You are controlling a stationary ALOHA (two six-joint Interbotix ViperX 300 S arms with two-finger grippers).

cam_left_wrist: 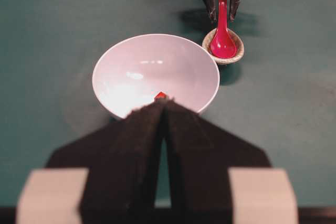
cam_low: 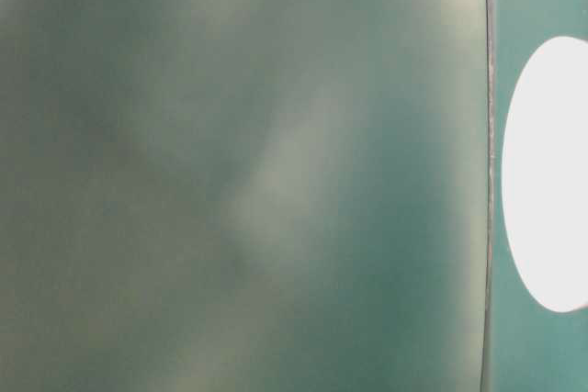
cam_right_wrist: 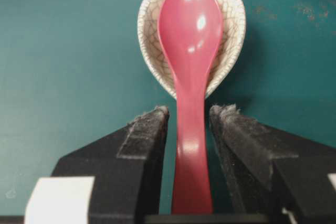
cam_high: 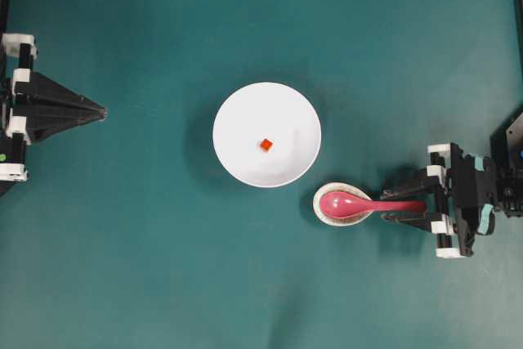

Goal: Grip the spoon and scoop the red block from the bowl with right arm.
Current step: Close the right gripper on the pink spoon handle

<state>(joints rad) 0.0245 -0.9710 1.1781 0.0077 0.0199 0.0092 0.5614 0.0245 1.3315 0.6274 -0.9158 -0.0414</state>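
The white bowl (cam_high: 241, 116) stands mid-table with the tiny red block (cam_high: 266, 145) on its floor. The magenta spoon (cam_high: 359, 203) lies to its lower right, scoop resting in a small speckled dish (cam_high: 320, 210), handle pointing right. My right gripper (cam_high: 388, 205) straddles the handle. In the right wrist view the fingers (cam_right_wrist: 149, 129) flank the spoon (cam_right_wrist: 190, 51) with a thin gap on each side, so the gripper (cam_right_wrist: 189, 113) is open. My left gripper (cam_high: 102, 110) is shut and empty at the far left, its tips (cam_left_wrist: 165, 103) partly hiding the block (cam_left_wrist: 160, 96).
A green mat covers the table. The speckled dish (cam_left_wrist: 231, 59) almost touches the bowl (cam_left_wrist: 121, 61) at its rim. The table-level view is blurred and shows only the bowl (cam_low: 547, 172) at the right edge.
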